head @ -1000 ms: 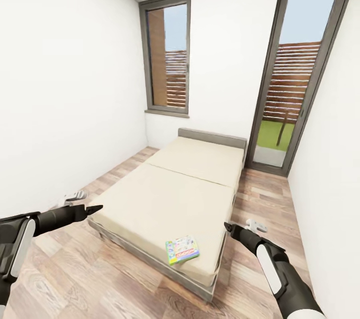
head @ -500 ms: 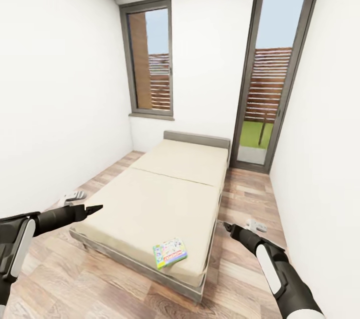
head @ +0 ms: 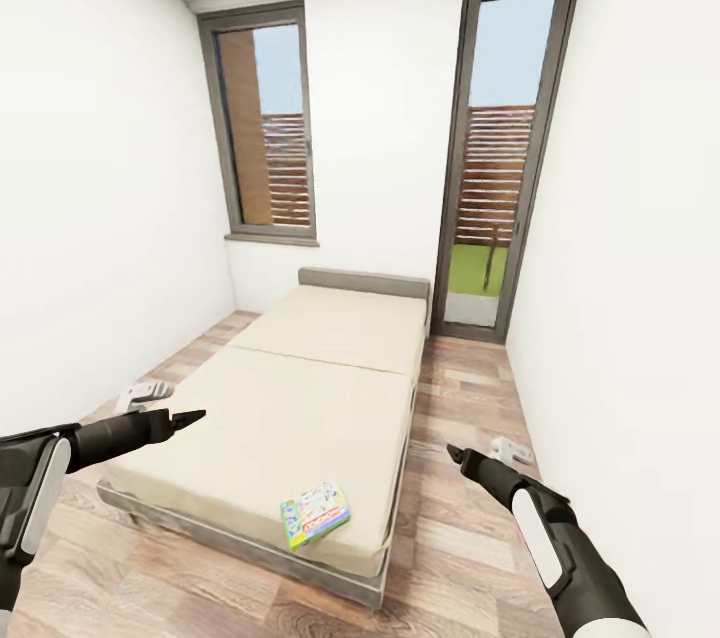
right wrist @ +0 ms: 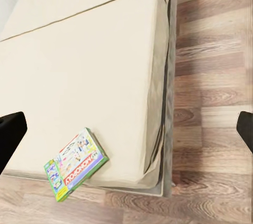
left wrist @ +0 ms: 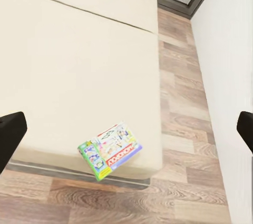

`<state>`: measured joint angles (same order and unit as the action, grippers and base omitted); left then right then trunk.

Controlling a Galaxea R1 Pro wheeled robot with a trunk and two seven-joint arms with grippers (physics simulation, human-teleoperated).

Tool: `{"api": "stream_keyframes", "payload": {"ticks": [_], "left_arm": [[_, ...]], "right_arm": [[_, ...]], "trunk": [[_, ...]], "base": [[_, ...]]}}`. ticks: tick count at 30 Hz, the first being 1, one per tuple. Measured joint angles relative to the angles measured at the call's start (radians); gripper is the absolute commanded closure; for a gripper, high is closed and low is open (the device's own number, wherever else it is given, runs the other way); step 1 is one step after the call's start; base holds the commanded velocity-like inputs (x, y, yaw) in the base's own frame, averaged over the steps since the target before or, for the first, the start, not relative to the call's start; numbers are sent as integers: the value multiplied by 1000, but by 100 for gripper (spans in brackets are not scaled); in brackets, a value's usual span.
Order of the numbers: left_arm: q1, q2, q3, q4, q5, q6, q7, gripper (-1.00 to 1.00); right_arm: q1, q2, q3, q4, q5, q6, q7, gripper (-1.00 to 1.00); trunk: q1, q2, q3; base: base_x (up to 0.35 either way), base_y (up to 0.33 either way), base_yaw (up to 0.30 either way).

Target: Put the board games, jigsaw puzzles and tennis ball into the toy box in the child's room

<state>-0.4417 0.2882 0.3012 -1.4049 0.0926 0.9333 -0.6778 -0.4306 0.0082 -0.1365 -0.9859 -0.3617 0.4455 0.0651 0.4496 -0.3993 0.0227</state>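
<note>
One board game [head: 315, 515], a flat green-white-red box with a red lettered band, lies at the near right corner of the bed [head: 300, 398]. In the left wrist view the board game [left wrist: 110, 150] has one corner past the mattress edge, and it sits the same way in the right wrist view [right wrist: 76, 164]. My left gripper [head: 190, 415] hangs open over the bed's near left side. My right gripper [head: 453, 453] is open above the floor to the right of the bed. Both are apart from the box. The table and toy box are out of view.
The beige bed with its grey headboard [head: 364, 282] runs towards the far wall. A grey-framed window [head: 262, 128] and a tall glass door [head: 497, 153] stand behind it. White walls close in on both sides, with a strip of wood-plank floor [head: 465, 418] to the right of the bed.
The whole picture has slid left, so the camera has turned or moved to the right. Both arms keep the same pose, and the board game stays where it was on the bed.
</note>
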Motion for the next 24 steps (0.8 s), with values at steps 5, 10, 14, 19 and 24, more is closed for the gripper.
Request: {"api": "stream_keyframes", "payload": {"ticks": [5, 10, 14, 19, 24], "left_arm": [[0, 0, 0, 0, 0, 0, 0, -100], [0, 0, 0, 0, -1, 0, 0, -100], [0, 0, 0, 0, -1, 0, 0, -100], [0, 0, 0, 0, -1, 0, 0, -100], [0, 0, 0, 0, -1, 0, 0, -100]], "right_arm": [[0, 0, 0, 0, 1, 0, 0, -100], [0, 1, 3, -3, 0, -8, 1, -100], [1, 1, 6, -5, 0, -28, 5, -100], [1, 1, 5, -5, -1, -35, 7, -100], [1, 1, 4, -3, -3, -36, 6, -100]], "trunk": [[0, 0, 6], [0, 0, 11], [0, 0, 14], [0, 0, 16], [0, 0, 14]], "base": [[0, 0, -215], [0, 0, -191], [0, 0, -74], [0, 0, -19], [0, 6, -12]]}}
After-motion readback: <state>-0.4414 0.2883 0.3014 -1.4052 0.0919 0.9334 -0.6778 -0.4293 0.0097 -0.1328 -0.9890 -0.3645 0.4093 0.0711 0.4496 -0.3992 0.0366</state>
